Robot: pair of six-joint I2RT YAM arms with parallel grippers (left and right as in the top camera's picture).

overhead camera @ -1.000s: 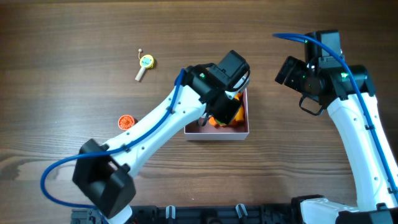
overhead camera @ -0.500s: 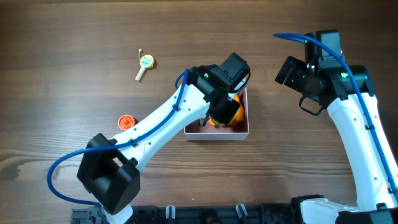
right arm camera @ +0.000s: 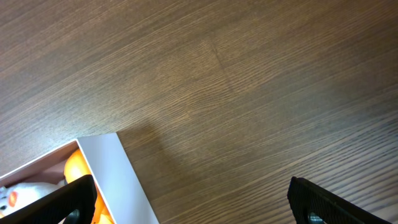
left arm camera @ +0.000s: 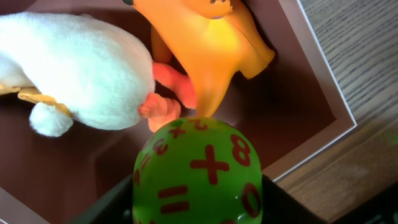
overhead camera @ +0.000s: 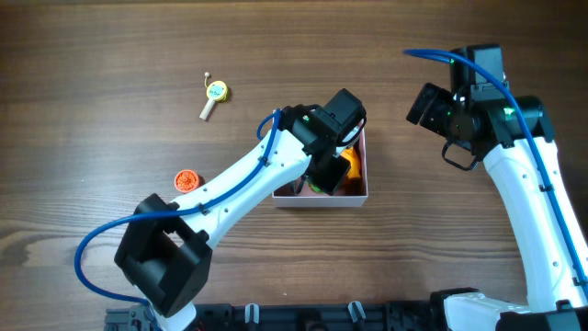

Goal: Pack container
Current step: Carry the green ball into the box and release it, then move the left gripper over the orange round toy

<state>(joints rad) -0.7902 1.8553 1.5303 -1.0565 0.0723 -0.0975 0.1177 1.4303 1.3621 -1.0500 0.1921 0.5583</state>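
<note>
The container is a small square box with white walls and a dull pink inside, at the table's middle; it also shows in the left wrist view and the right wrist view. My left gripper is opening on a green ball with red number marks and lets it go into the box. Inside lie a white plush toy and an orange toy. My right gripper is open and empty, above bare wood to the right of the box.
A small yellow toy on a stick lies at the back left. A small orange round toy lies left of the box. The left arm crosses the table from the front left.
My left gripper has moved slightly down and left over the box and is letting go of the green ball. The right arm has not moved.
</note>
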